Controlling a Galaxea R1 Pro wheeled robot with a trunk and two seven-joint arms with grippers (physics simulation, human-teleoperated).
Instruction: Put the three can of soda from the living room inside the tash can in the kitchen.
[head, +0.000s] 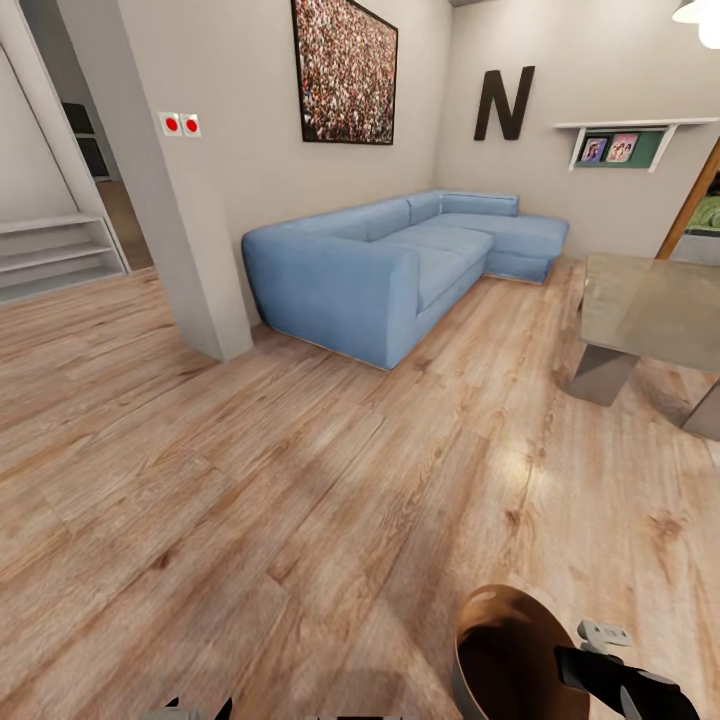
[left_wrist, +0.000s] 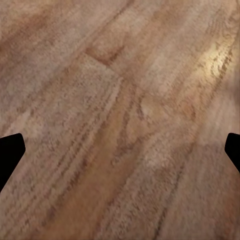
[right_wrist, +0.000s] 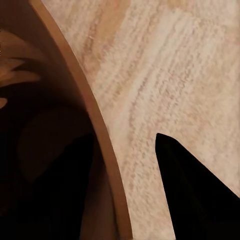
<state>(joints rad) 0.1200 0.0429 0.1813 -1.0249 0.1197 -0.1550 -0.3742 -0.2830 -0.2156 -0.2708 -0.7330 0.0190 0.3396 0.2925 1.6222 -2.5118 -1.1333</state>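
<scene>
- Where the right pincer (right_wrist: 132, 187) grips, one dark pointed finger sits inside the trash can (head: 500, 640) and the other (right_wrist: 195, 190) sits outside, so the thin rim is pinched between them.
- The can is round and gets narrower toward the bottom, with a shiny copper-brown inside (right_wrist: 45, 150) that looks smooth and dark.
- In the head view the right pincer (head: 610, 675) is black with a small grey block on it, and it touches the can's rim on the right-hand side.
- The left pincer (left_wrist: 120, 150) is spread wide, with only its two black tips at the edges and nothing between them.
- Below both pincers lies the wood floor (head: 300, 480), made of long pale planks with brown grain lines and a soft shine.
- Well ahead of the pincers stands a big blue sofa (head: 400, 260), soft-looking and shaped like an L.
- Ahead and to the right of the right pincer is a glass table (head: 650, 300) with a flat see-through top and grey slanted legs.
- Far off on the wall hang a dark letter N (head: 503, 103) and a picture (head: 345, 68) full of tiny dots.
- No soda cans can be seen.
</scene>
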